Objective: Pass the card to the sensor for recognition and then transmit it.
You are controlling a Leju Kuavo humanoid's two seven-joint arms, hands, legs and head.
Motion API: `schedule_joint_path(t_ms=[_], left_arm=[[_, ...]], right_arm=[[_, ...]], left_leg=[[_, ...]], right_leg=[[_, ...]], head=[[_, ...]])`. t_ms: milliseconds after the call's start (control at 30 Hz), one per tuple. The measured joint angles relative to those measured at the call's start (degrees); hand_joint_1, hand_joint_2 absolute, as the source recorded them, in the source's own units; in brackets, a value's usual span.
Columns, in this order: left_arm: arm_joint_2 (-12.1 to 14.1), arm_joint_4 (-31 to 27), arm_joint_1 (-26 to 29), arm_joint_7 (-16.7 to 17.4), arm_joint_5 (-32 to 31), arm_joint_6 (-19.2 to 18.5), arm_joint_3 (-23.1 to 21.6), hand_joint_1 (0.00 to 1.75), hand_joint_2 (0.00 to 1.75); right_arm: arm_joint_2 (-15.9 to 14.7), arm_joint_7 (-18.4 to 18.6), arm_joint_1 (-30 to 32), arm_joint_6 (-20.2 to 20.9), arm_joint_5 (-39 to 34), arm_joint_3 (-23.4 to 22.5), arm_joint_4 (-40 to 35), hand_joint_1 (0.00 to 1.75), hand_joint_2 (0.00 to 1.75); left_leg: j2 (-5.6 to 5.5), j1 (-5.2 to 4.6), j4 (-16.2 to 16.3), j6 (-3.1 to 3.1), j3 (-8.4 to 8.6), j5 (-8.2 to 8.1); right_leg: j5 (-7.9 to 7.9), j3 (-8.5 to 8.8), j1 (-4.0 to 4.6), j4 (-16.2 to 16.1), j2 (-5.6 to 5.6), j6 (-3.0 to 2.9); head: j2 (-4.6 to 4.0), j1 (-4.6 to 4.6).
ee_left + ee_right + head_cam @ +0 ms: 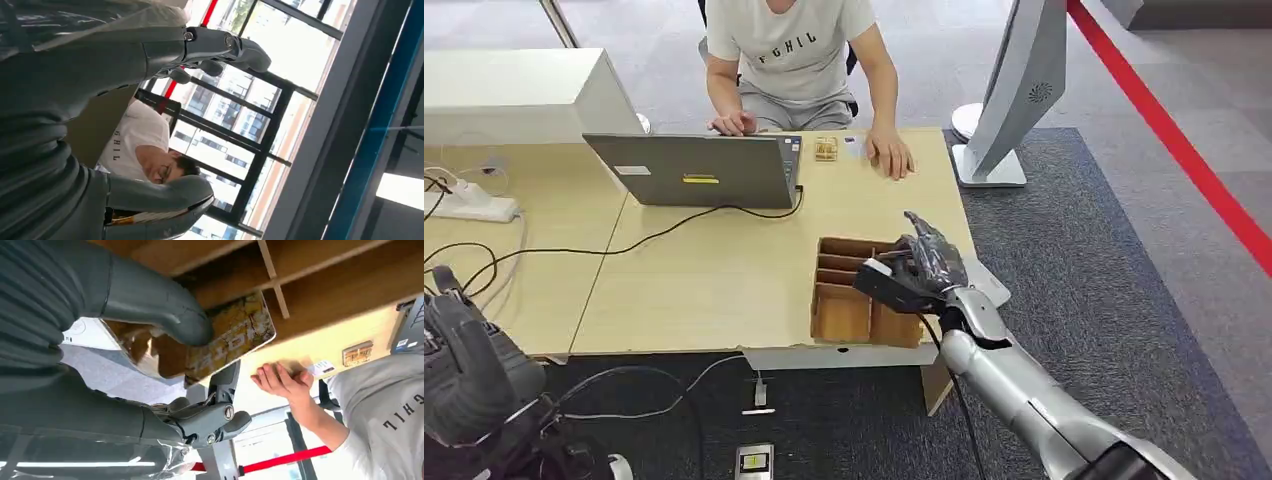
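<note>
Card [235,337]: mottled yellow-gold and brown print with a pale edge; compartment box [844,305]: brown wood; table [704,270]: pale tan. Laptop [694,170]: grey with a yellow sticker; person's shirt [789,40]: white with dark lettering; carpet [1104,290]: dark grey; barrier belt [1184,150]: red. Right robot hand [919,270]: dark grey and black on a silver arm; left robot hand [464,370]: dark grey.

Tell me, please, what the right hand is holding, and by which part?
The right hand holds a brown-and-gold card, its thumb pressed on the card's face near one end.
</note>
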Motion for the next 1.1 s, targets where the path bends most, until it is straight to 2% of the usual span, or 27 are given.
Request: schedule_joint_path(t_ms=[800, 1100], left_arm=[[0.0, 0.8, -0.4, 0.0, 0.1, -1.4, -0.1, 0.00, 1.75], [0.0, 0.9, -0.4, 0.0, 0.1, -1.3, -0.1, 0.00, 1.75]], right_arm=[[0.3, 0.0, -0.2, -0.3, 1.0, -0.5, 0.4, 1.75, 1.75], [1.0, -1.8, -1.3, -3.7, 0.5, -1.1, 0.3, 1.75, 1.75]], left_leg=[[0.00, 0.00, 0.0, 0.00, 0.00, 0.00], [0.00, 0.00, 0.0, 0.00, -0.01, 0.00]], right_leg=[[0.00, 0.00, 0.00, 0.0, 0.00, 0.00], [0.00, 0.00, 0.00, 0.0, 0.00, 0.00]], head=[[0.00, 0.00], [0.00, 0.00]])
